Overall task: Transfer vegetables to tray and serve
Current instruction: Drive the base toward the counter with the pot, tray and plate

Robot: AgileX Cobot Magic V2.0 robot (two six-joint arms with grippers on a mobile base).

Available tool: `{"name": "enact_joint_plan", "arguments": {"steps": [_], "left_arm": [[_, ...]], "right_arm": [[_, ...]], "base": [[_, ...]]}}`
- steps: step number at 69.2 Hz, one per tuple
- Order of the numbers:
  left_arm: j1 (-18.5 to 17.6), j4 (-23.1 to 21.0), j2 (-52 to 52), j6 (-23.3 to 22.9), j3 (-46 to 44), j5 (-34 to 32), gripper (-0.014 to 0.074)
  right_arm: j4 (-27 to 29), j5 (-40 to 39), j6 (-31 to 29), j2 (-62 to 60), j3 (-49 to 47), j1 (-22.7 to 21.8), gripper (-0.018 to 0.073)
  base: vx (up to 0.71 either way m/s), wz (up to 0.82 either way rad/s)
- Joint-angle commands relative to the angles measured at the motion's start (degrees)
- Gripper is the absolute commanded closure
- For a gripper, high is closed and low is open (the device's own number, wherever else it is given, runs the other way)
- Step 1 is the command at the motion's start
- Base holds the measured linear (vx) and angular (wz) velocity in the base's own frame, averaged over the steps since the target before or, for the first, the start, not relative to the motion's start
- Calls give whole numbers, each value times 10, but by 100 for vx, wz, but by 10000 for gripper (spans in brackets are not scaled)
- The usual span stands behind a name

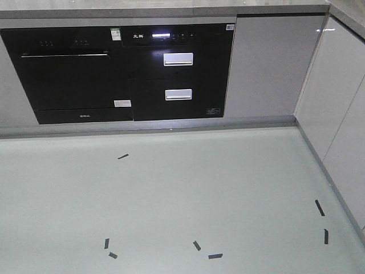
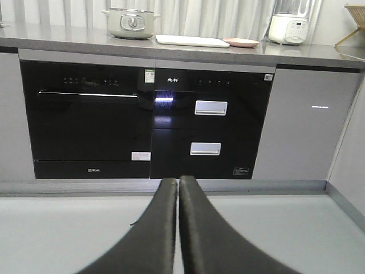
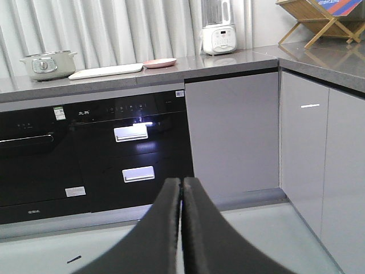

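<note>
The cream-white tray point(image 2: 192, 40) lies on the grey counter, with a round pink plate point(image 2: 240, 42) at its right end. Both also show in the right wrist view, the tray point(image 3: 106, 71) and the plate point(image 3: 159, 63). No lettuce leaf shows from this distance. My left gripper point(image 2: 178, 180) is shut and empty, held at about counter height, far in front of the counter. My right gripper point(image 3: 182, 181) is shut and empty too, likewise far from the counter. Neither gripper shows in the front view.
A lidded pot point(image 2: 130, 21) stands left of the tray, a white appliance point(image 2: 288, 28) right of the plate, a wooden rack point(image 3: 319, 20) on the right counter. Black built-in appliances point(image 1: 117, 71) fill the cabinet front. Pale floor point(image 1: 171, 194) carries several black tape marks. Cabinets point(image 1: 342, 103) close the right side.
</note>
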Motion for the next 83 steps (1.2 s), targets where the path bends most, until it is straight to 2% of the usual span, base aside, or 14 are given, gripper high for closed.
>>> {"name": "enact_joint_plan", "arguments": {"steps": [1, 83], "left_arm": [[-1, 0, 5, -2, 12, -47, 602], [-1, 0, 5, -2, 12, -47, 602]], "right_arm": [[-2, -45, -6, -3, 8, -3, 561], [-2, -44, -6, -3, 8, -3, 561]], "base": [[10, 6], [11, 7]]}}
